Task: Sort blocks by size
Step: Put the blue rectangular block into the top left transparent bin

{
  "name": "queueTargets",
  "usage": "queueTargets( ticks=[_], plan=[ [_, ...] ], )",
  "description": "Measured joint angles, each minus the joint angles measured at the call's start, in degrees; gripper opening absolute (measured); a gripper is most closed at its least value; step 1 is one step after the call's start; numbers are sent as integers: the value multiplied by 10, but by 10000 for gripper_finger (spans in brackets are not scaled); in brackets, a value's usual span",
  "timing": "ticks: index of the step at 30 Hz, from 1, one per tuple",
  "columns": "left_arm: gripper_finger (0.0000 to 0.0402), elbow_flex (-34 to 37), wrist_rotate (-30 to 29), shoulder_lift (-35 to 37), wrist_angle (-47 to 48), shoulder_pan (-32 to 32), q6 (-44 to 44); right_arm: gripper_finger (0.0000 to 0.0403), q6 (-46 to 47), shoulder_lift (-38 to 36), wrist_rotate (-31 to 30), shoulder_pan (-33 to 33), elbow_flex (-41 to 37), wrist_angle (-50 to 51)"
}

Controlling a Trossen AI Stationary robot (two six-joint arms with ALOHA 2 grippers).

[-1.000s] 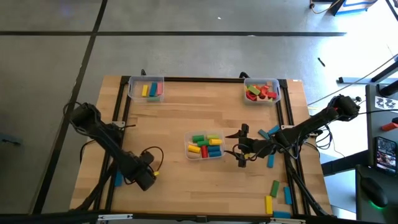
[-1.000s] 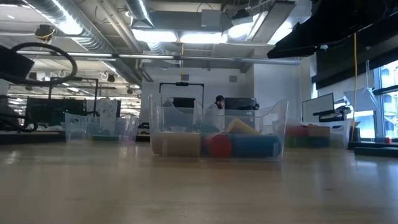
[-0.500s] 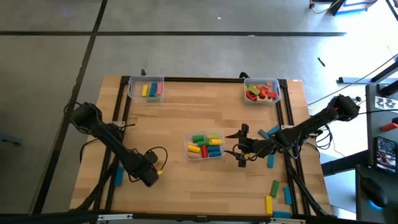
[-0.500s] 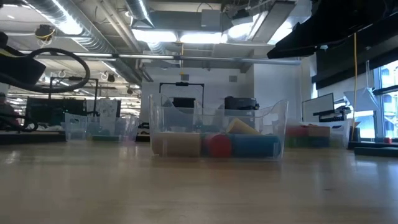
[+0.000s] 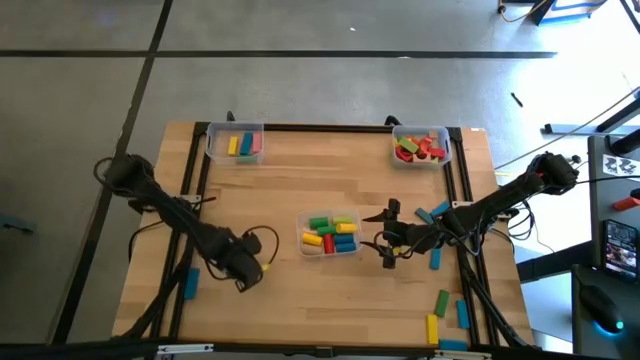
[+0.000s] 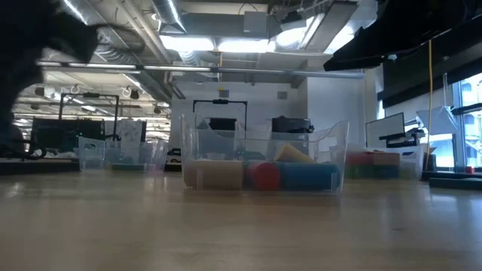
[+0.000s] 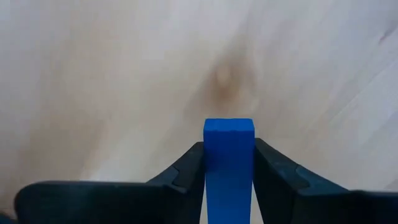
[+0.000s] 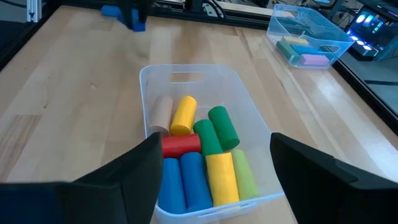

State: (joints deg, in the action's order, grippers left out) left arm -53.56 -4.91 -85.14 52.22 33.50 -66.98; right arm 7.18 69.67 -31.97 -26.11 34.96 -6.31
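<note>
My left gripper (image 5: 247, 274) hangs over the table's near left part, shut on a blue block (image 7: 229, 155). In the high view the gripper hides that block. My right gripper (image 5: 390, 246) stands open just right of the middle clear bin (image 5: 330, 233), which holds several short coloured blocks (image 8: 199, 158). Its fingers (image 8: 140, 168) touch nothing. A far-left bin (image 5: 235, 142) holds yellow, pink and blue blocks. A far-right bin (image 5: 422, 145) holds red, green and orange ones. My left gripper pinches the blue block by its two long sides (image 7: 208, 163) between its two fingers. The fingers point down and lie along the block. The block's square end (image 7: 229, 126) sticks out past the fingertips, clear of the table.
Loose blocks lie at the table's right: three blue ones (image 5: 425, 214) (image 5: 435, 258), a green one (image 5: 441, 300), a yellow one (image 5: 432, 328) and more blue by the near right corner (image 5: 462, 313). Another blue block (image 5: 190, 283) lies beside the left rail.
My left gripper has risen and gone from the near left corner toward the table's right and the middle bin, rolling its wrist on the way. In the low view its arm now shows larger at the upper left. My right arm has kept still.
</note>
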Motion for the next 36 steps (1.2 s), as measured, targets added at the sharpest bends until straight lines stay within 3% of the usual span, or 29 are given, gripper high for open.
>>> queueTargets(
  ticks=[9, 17, 28, 36],
  plan=[
    [107, 0, -140, 123, 3, -86, 97, 285, 0, 0, -6, 0, 0, 0],
    [108, 0, -268, 211, 33, -203, 195, 285, 0, 0, -6, 0, 0, 1],
    [109, 14, -290, 231, 2, -422, 329, 285, 0, 0, -5, 0, 0, 2],
    [109, 55, -306, 231, -132, -588, 423, 285, 0, 0, -4, 0, 0, 4]
  ],
)
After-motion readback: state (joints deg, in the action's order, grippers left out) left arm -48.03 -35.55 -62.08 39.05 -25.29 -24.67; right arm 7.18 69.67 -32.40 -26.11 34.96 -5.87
